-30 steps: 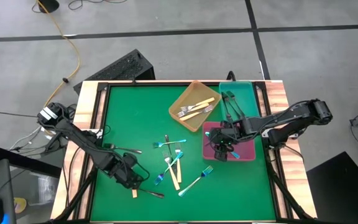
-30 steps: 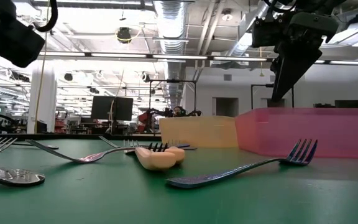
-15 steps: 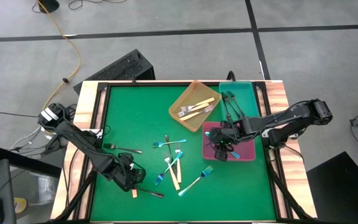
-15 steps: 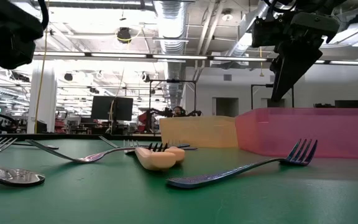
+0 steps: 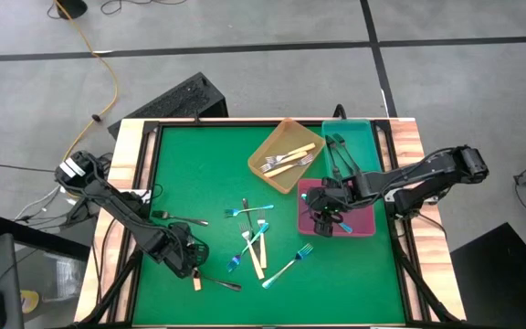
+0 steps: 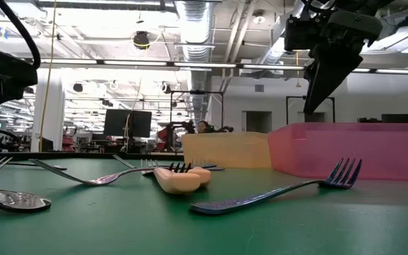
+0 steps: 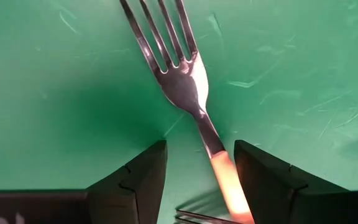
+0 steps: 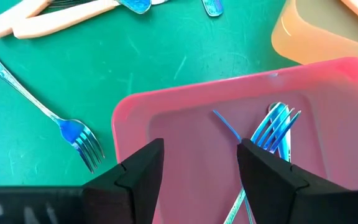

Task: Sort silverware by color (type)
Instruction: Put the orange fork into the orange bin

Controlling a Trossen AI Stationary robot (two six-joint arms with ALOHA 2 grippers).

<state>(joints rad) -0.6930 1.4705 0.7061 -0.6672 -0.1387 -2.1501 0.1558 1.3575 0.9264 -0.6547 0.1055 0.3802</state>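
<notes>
A cream-handled fork (image 7: 194,93) with silver tines lies flat on the green mat near the front left; in the high view only its handle end (image 5: 197,284) shows. My left gripper (image 7: 201,149) (image 5: 186,263) points down over it, open, one finger on each side of the fork's neck. My right gripper (image 8: 201,155) (image 5: 325,219) (image 6: 324,71) hangs open above the pink tray (image 8: 166,112) (image 5: 363,228), which holds blue forks (image 8: 272,127). Loose blue forks (image 5: 286,265) and cream forks (image 5: 256,254) lie mid-table.
An orange tray (image 5: 272,178) with cream forks and a teal tray (image 5: 365,137) with black forks stand at the back right. Black forks lie at the left (image 5: 183,218) and near front (image 5: 221,284). A black frame borders the mat.
My left gripper has sunk toward the mat over the cream-handled fork and rolled about its own axis, staying open. The right arm and the forks have kept still.
</notes>
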